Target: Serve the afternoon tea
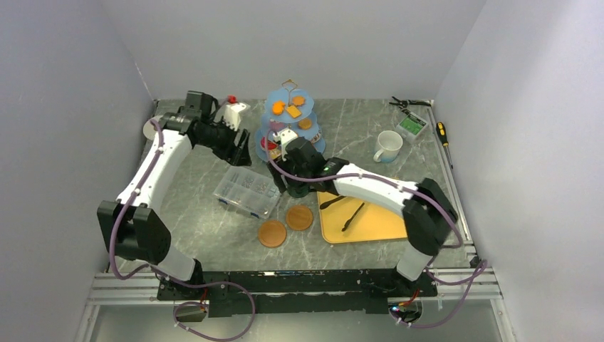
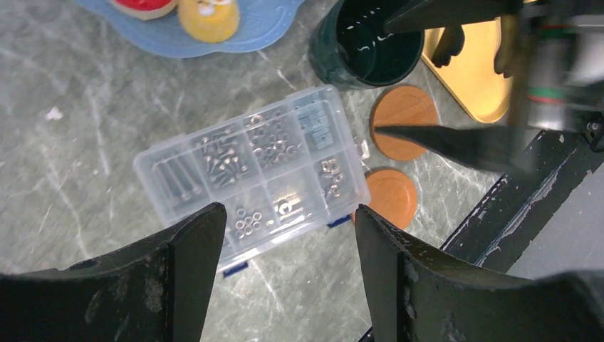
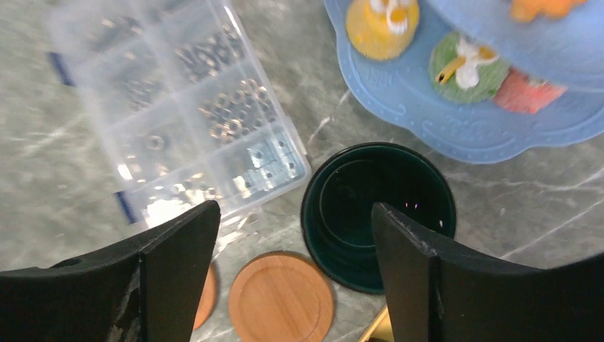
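The light-blue three-tier stand (image 1: 281,127) stands at the back middle with orange biscuits on its upper tiers. Its bottom tier (image 3: 399,107) holds a yellow cake (image 3: 381,25), a green cake (image 3: 466,68) and a red one (image 3: 527,96). The dark-green mug (image 3: 377,214) stands empty on the table beside that tier; it also shows in the left wrist view (image 2: 374,39). My right gripper (image 3: 295,210) hovers open over the mug's left side and a wooden coaster (image 3: 281,299). My left gripper (image 2: 288,214) is open and empty above the clear box. The white mug (image 1: 388,146) stands at the back right.
The clear compartment box (image 1: 247,191) of screws lies left of centre. Two wooden coasters (image 1: 300,217) (image 1: 272,233) lie in front. A yellow tray (image 1: 377,226) holds black tongs (image 1: 352,216). Tools (image 1: 409,103) and a screwdriver (image 1: 443,132) lie at the back right.
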Robot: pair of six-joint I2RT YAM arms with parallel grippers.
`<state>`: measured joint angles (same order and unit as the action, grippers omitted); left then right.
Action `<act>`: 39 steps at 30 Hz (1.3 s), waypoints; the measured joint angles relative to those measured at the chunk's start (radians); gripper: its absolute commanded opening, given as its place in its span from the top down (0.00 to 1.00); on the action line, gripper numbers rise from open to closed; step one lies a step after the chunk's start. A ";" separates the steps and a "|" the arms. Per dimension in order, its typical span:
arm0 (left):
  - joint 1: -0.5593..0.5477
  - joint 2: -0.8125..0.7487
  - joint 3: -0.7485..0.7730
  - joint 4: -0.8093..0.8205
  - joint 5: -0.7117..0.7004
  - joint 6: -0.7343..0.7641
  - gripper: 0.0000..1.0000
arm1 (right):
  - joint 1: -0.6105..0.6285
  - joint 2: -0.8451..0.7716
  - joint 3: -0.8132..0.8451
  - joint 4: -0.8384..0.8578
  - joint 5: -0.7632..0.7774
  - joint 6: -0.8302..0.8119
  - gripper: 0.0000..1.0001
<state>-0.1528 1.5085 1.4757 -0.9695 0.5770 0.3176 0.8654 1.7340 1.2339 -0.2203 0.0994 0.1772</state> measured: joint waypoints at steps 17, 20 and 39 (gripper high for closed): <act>-0.311 0.407 0.118 0.118 -0.124 -0.115 0.32 | -0.279 -0.709 -0.463 0.027 0.003 0.044 0.11; -0.342 0.469 0.181 0.138 -0.131 -0.129 0.32 | -0.287 -0.723 -0.478 0.011 0.003 0.056 0.13; -0.411 0.352 -0.050 0.349 -0.251 -0.203 0.49 | -0.287 -0.707 -0.518 0.039 -0.054 0.077 0.22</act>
<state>-0.5636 1.8606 1.4258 -0.6205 0.3260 0.1150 0.5785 1.0271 0.7162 -0.1814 0.0456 0.2546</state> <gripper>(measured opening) 0.572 0.803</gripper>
